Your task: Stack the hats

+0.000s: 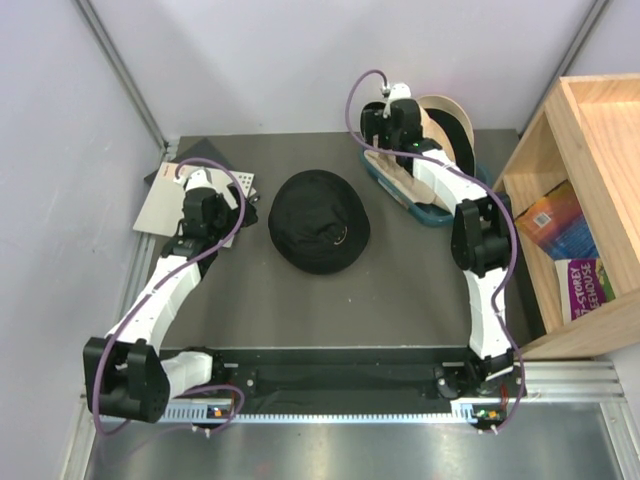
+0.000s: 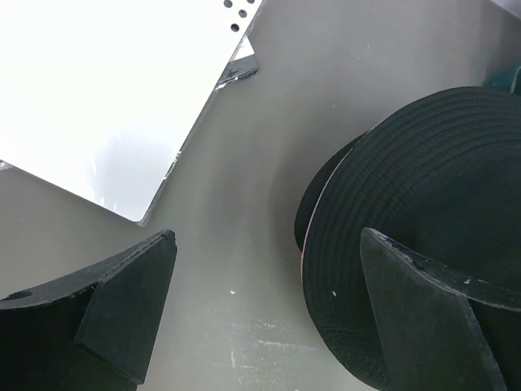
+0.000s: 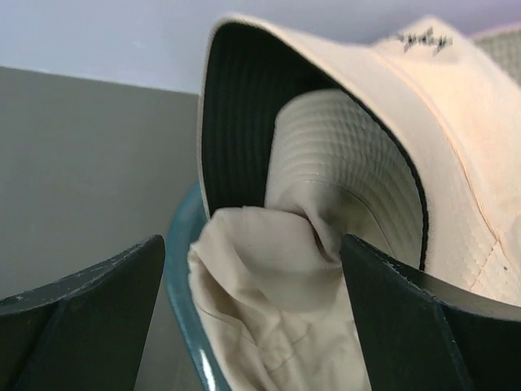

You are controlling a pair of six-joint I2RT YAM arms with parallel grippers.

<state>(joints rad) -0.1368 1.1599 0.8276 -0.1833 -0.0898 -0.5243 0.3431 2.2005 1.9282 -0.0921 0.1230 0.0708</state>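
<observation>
While the right hand (image 3: 252, 244) gapes, hats (image 3: 456, 163) overhang the tub (image 3: 183, 269).

The grey worktop (image 1: 400, 290) carries a black hat (image 1: 318, 222) near its middle, crown up. A teal tub (image 1: 432, 213) sits toward the far right corner, and a white sheet (image 1: 163, 207) lies by the left edge.

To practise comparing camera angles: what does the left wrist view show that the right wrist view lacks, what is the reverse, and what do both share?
Only the left wrist: a black hat and a white sheet with punched holes. Only the right wrist: a black-lined cream hat and a crumpled beige hat in a teal tub. Both: the grey table, and an open, empty gripper, the left gripper in one, the right gripper in the other.
</observation>
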